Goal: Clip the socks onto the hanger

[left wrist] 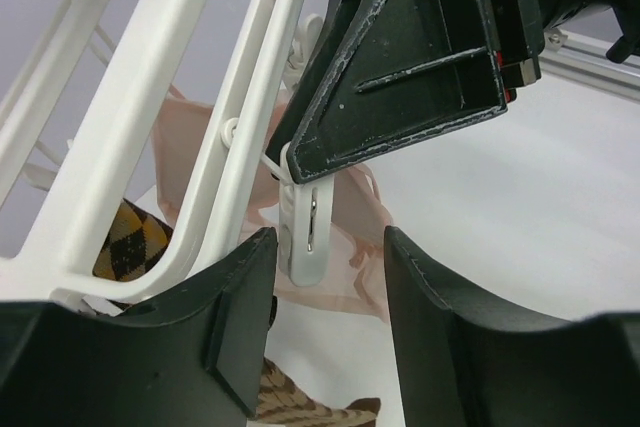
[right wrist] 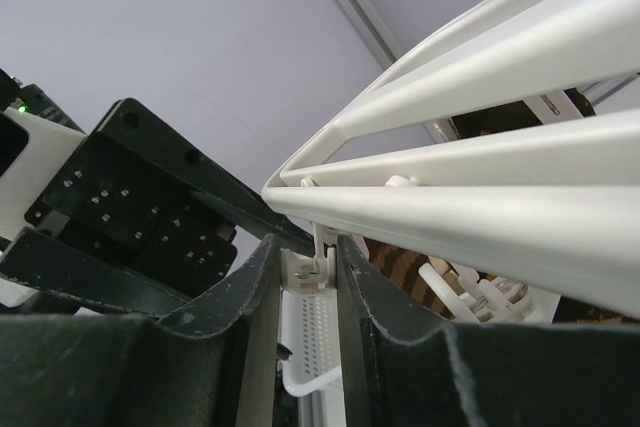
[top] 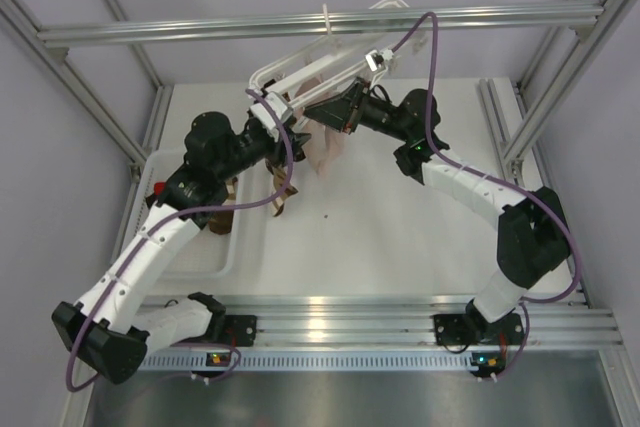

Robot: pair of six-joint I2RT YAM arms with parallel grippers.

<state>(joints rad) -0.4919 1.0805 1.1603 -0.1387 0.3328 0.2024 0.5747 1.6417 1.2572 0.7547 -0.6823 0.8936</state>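
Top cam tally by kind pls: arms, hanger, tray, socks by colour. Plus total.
White-and-black robot arms: 2 (left, right)
White plastic laundry hanger: 1 (right tool pinching one white clip)
White rectangular plastic tray: 1
Brown-and-tan patterned fabric socks: 2 (one hanging, one in the tray)
Pale pink fabric socks: 1 distinguishable, folds may hide another
Total: 7

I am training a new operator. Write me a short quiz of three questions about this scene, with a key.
1. True or false: the right gripper is shut on a white clip of the hanger.
2. What hangs behind that clip in the left wrist view? A) pale pink sock B) blue towel C) glove
3. Fill in: the left gripper is ____.
Key: 1 true; 2 A; 3 open.
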